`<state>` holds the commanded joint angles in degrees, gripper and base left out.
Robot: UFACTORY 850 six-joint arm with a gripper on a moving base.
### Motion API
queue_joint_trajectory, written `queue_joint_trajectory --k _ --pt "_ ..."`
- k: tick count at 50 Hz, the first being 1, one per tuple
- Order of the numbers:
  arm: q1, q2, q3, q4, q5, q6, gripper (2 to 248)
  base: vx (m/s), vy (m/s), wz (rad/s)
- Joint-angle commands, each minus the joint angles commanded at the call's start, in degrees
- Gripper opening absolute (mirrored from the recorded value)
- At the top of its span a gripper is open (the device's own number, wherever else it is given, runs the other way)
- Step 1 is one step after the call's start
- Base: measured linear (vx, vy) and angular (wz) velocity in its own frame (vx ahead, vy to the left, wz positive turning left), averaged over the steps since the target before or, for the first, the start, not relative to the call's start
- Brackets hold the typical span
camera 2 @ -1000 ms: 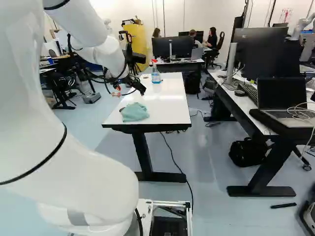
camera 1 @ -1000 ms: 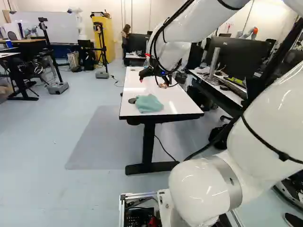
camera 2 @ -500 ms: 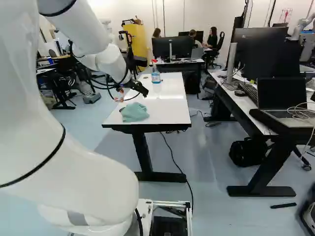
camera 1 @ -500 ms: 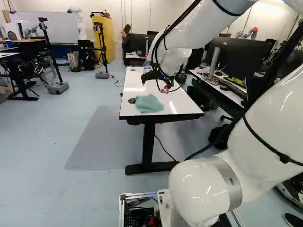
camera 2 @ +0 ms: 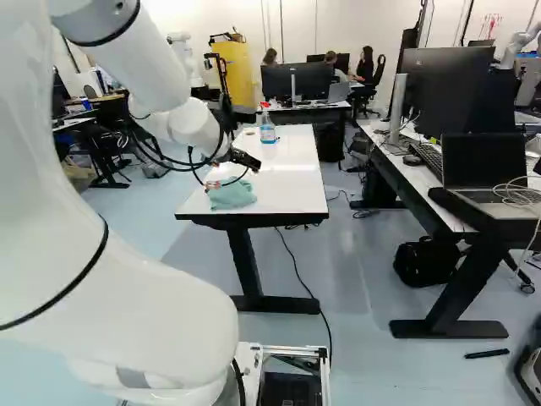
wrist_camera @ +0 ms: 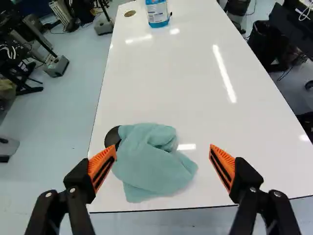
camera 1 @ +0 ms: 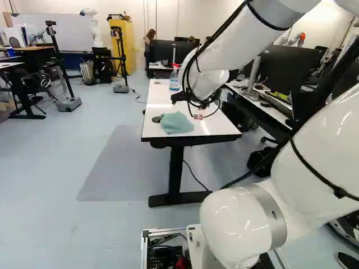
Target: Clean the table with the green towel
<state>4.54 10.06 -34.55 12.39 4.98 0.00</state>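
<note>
One green towel [camera 2: 232, 194] and one spray bottle [camera 2: 268, 132] occupy one surface [camera 2: 292, 190]. Arm [camera 2: 148, 68] extends toward 12 o'clock, inclined downward; tool [camera 2: 233, 174] released.

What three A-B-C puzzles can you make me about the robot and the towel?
1. Where is the green towel?
A) under the table
B) on top of the table
C) on the spray bottle

2. What colour are the pads of the gripper?
A) orange
B) blue
C) pink

3. How are the gripper's fingers?
A) shut on the towel
B) pressed together, empty
C) wide open

Answers:
1: B, it lies bunched on the white top near one edge, away from the bottle.
2: A, both pads look orange in the wrist view.
3: C, a big gap shows between the fingertips.
</note>
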Motion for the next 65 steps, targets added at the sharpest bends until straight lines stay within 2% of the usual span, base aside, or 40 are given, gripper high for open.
queue_joint_trajectory --k 36,65 --pt "-2.1 2.8 13.8 -5.8 21.0 0.0 247 0.000 0.000 0.000" --pt "-3.5 4.5 22.6 -9.5 34.4 0.0 247 0.000 0.000 0.000"
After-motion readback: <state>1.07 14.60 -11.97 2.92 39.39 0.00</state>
